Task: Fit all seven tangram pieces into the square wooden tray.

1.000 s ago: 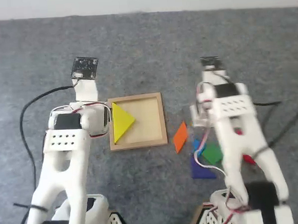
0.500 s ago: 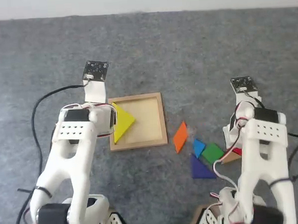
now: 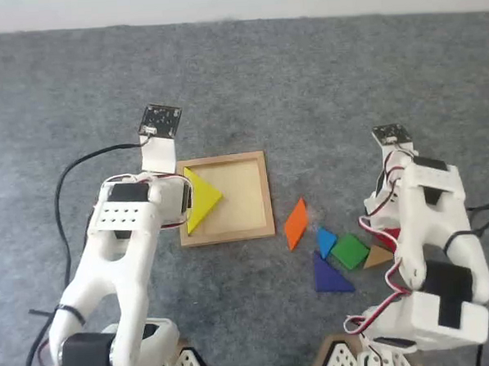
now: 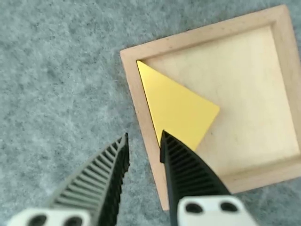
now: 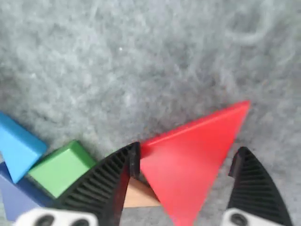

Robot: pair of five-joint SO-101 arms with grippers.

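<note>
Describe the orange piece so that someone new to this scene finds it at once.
Find the square wooden tray on the grey carpet. Between it and the cluster of loose pieces lies the orange piece. It alone is a slim parallelogram, touching neither the blue triangle nor the green square.

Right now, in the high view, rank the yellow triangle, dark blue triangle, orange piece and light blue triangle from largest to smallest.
1. yellow triangle, clearly largest.
2. dark blue triangle and orange piece: too alike to rank.
3. light blue triangle, smallest.
</note>
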